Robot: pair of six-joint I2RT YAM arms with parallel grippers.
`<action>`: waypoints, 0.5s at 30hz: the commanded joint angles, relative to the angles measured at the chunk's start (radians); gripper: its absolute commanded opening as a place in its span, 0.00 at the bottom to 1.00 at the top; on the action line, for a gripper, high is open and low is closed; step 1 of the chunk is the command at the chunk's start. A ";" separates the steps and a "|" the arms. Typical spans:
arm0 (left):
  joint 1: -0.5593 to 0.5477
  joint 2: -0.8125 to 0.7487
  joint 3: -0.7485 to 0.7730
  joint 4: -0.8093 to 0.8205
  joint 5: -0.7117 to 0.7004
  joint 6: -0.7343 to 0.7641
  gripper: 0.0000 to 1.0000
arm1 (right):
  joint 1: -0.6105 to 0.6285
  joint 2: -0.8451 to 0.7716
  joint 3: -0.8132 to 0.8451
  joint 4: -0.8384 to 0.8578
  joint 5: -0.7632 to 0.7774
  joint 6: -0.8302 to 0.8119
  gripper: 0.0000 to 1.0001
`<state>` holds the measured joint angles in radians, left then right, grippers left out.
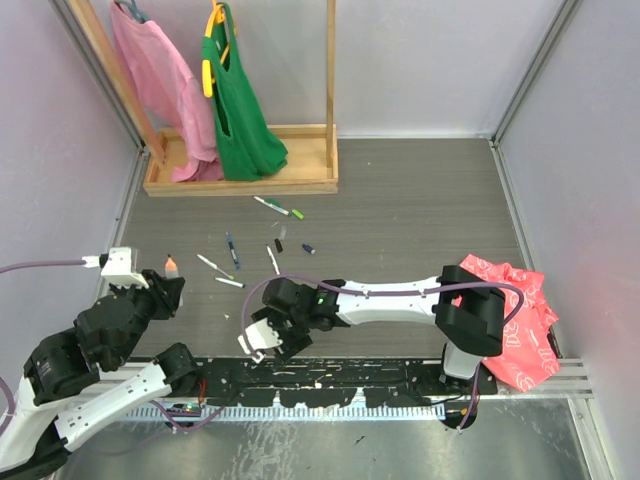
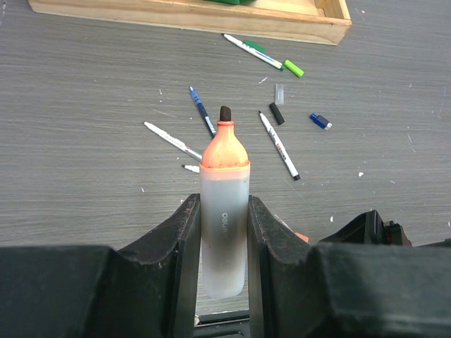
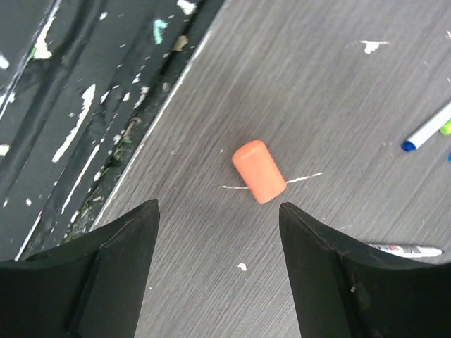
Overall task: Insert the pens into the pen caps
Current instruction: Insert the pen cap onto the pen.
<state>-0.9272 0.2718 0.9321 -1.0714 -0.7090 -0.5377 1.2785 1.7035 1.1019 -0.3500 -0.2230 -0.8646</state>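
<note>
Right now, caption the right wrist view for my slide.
Open right jaws hover above an orange cap lying on the grey table.

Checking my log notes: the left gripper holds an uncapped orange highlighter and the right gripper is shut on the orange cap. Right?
No: the right wrist view shows the right gripper open, the orange cap lying loose on the table. The left gripper does hold the uncapped orange highlighter.

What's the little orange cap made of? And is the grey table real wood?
The orange cap looks like smooth plastic: even colour, rounded end, faint sheen. The table shows fine straight grain lines in flat grey, so probably a wood-look laminate or printed board, though painted wood can't be ruled out.
</note>
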 commanded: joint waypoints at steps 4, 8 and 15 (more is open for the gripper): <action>0.004 0.013 -0.004 0.029 -0.024 -0.003 0.00 | -0.053 0.041 0.142 -0.206 -0.184 -0.312 0.72; 0.003 0.022 -0.003 0.031 -0.020 -0.002 0.00 | -0.071 0.123 0.257 -0.315 -0.199 -0.356 0.71; 0.004 0.041 -0.004 0.031 -0.015 0.000 0.00 | -0.077 0.207 0.351 -0.360 -0.223 -0.364 0.70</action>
<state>-0.9272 0.2920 0.9268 -1.0710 -0.7109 -0.5365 1.1999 1.8931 1.3941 -0.6506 -0.3954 -1.1908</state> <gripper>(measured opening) 0.278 0.701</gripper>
